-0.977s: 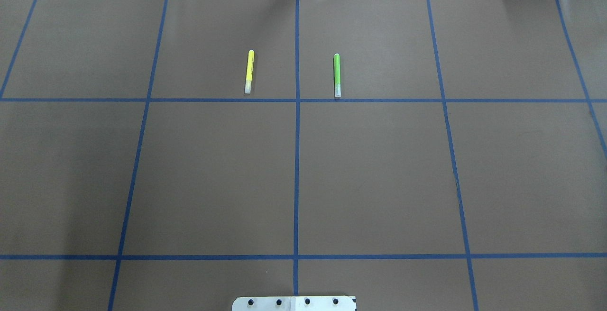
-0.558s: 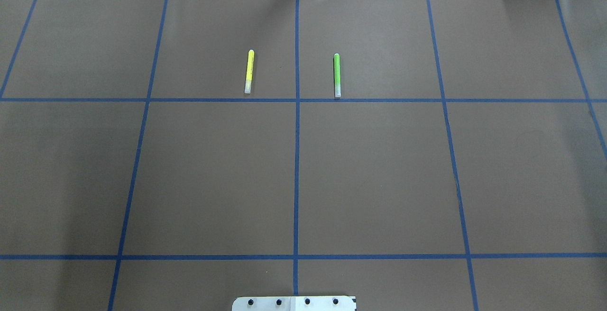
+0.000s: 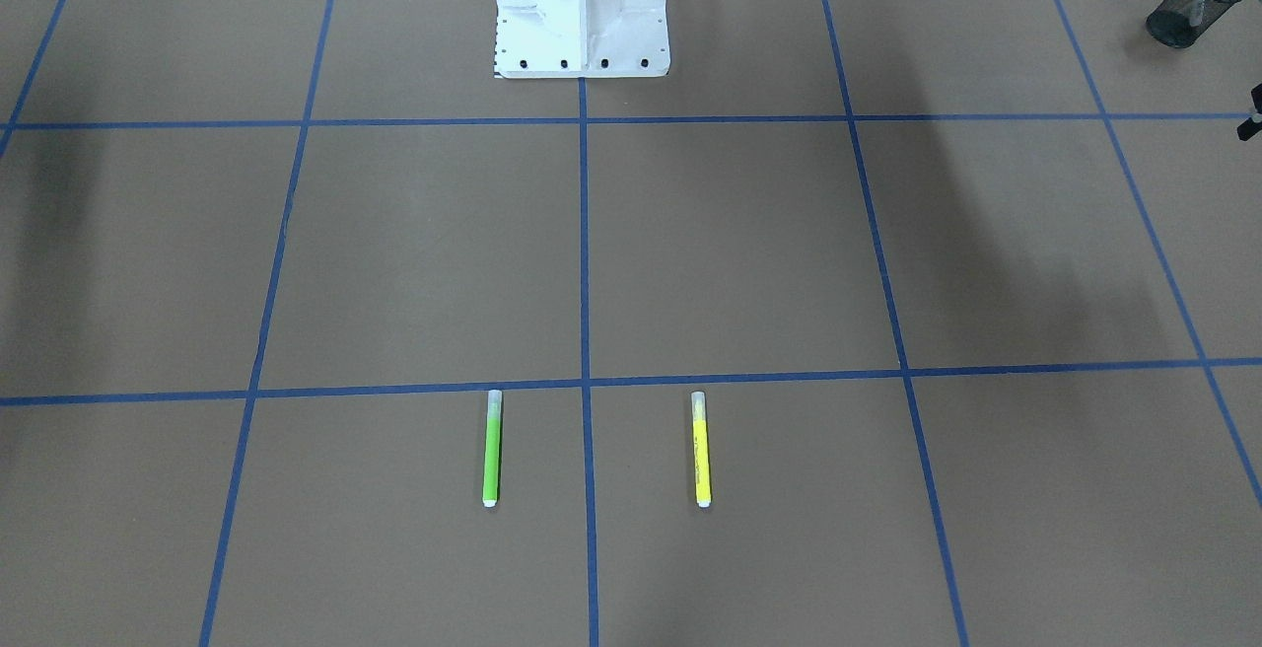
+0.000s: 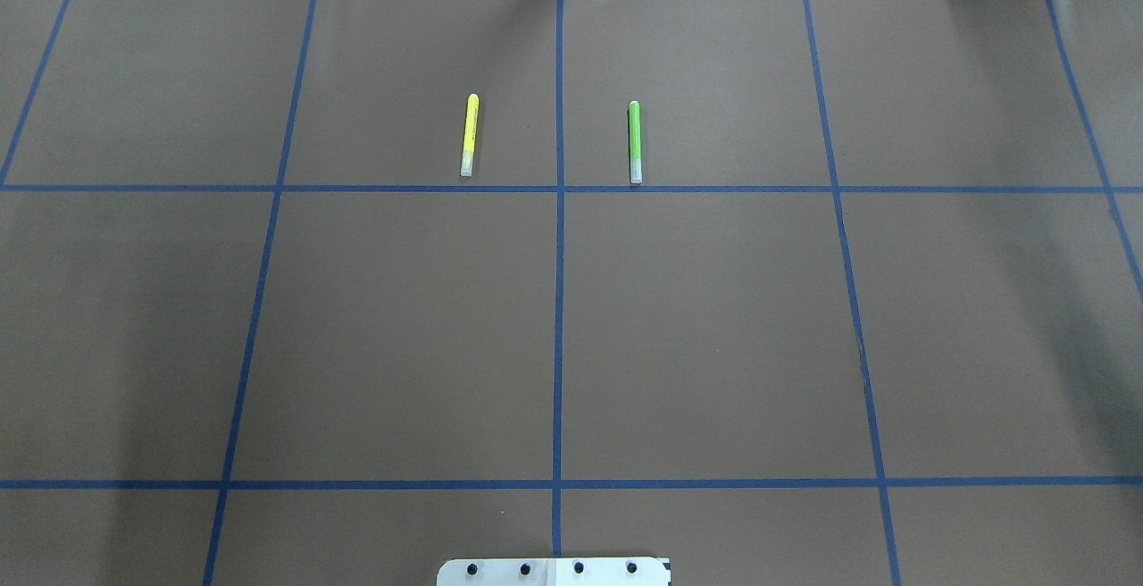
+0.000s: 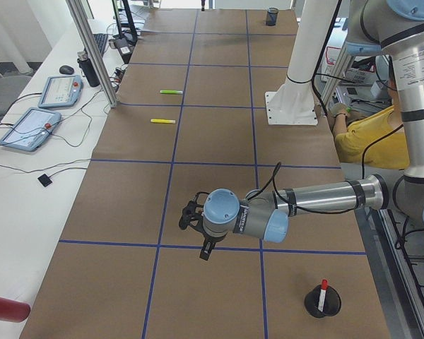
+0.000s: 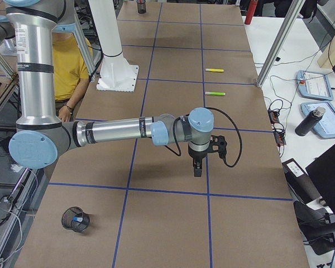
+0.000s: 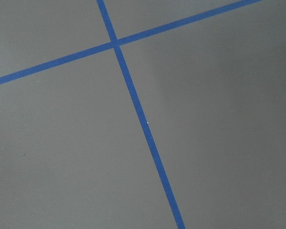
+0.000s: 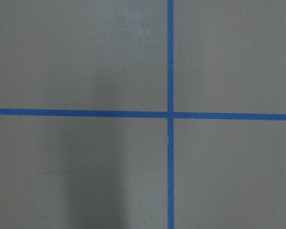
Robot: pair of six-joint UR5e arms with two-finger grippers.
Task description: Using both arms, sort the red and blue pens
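Over the surface [image 4: 714,345], towards its two ends, hang the left pincer [image 5: 205,248] and right pincer [image 6: 197,167]; how far open, or holding what, I cannot tell. The red pen [image 5: 323,289] stands in a mesh cup [image 5: 332,308] and the blue pen [image 6: 79,220] in a second cup [image 6: 68,213], so sorting looks done. The overhead view shows only the yellow marker [image 4: 469,135] and green marker [image 4: 635,141]; the side views add arms and cups.

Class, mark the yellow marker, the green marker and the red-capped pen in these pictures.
yellow marker [image 4: 469,135], overhead view, mid-barrel.
green marker [image 4: 635,141], overhead view, mid-barrel.
red-capped pen [image 5: 323,292], left side view, white barrel.
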